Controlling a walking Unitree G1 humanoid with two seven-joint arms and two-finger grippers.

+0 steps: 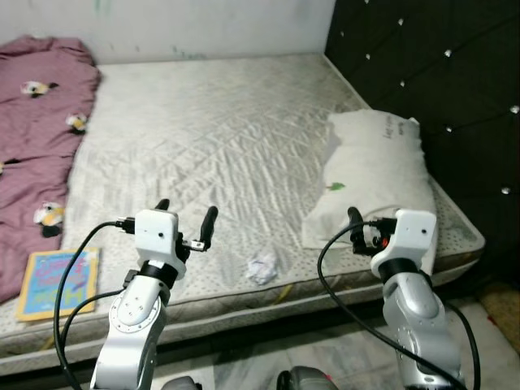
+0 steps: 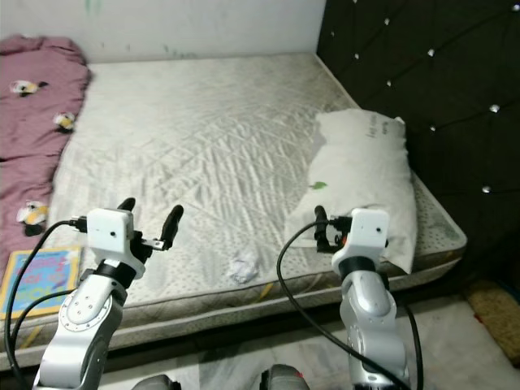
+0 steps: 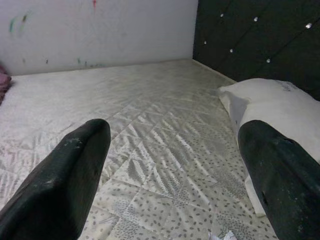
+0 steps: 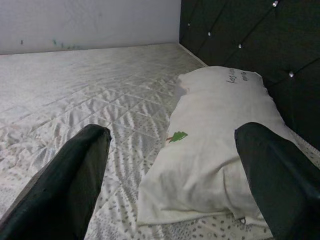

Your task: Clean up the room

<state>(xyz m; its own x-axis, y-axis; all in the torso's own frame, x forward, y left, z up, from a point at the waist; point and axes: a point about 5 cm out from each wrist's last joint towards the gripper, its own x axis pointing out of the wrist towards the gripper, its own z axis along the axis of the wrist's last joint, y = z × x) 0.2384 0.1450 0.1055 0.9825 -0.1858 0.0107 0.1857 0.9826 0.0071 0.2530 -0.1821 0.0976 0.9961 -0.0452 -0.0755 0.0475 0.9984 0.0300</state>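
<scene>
A crumpled white paper ball (image 1: 262, 268) lies on the mattress (image 1: 219, 138) near its front edge, between my two arms. My left gripper (image 1: 187, 218) hovers open over the front of the bed, just left of the paper, with nothing between its fingers (image 3: 75, 170). My right gripper (image 4: 172, 135) is open too and held at the near end of a white pillow (image 1: 374, 175), which lies along the bed's right side. The pillow (image 4: 210, 135) lies just ahead of its fingers (image 4: 70, 180).
A colourful book (image 1: 58, 280) lies at the bed's front left corner. A purple blanket (image 1: 32, 138) with small cartoon prints covers the left side. A dark tufted headboard (image 1: 439, 73) stands along the right, a pale wall (image 1: 179, 24) behind.
</scene>
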